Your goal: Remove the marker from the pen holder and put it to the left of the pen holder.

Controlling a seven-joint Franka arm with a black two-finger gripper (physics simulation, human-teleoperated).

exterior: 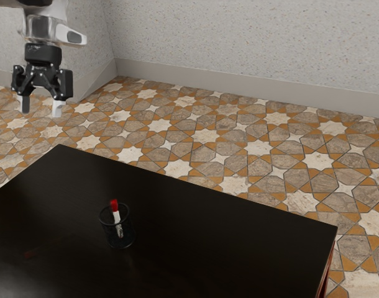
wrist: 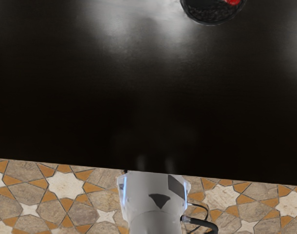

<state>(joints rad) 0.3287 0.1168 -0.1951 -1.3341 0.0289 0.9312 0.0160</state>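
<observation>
My gripper point(exterior: 41, 107) hangs at the exterior view's upper left, high above the table and well apart from the pen holder, its two fingers spread with nothing between them. The dark mesh pen holder point(exterior: 128, 233) stands upright on the black table. Inside it leans a white marker point(exterior: 118, 222) with a red cap, the cap rising above the rim. In the wrist view, part of the pen holder point(wrist: 207, 14) and the marker's red cap point(wrist: 232, 2) are at the picture's edge.
The black table point(exterior: 196, 248) has its far edge and a corner in the exterior view. Patterned floor tiles and a pale wall lie beyond it. In the wrist view, the arm's grey-white base point(wrist: 156, 207) stands beside the table edge.
</observation>
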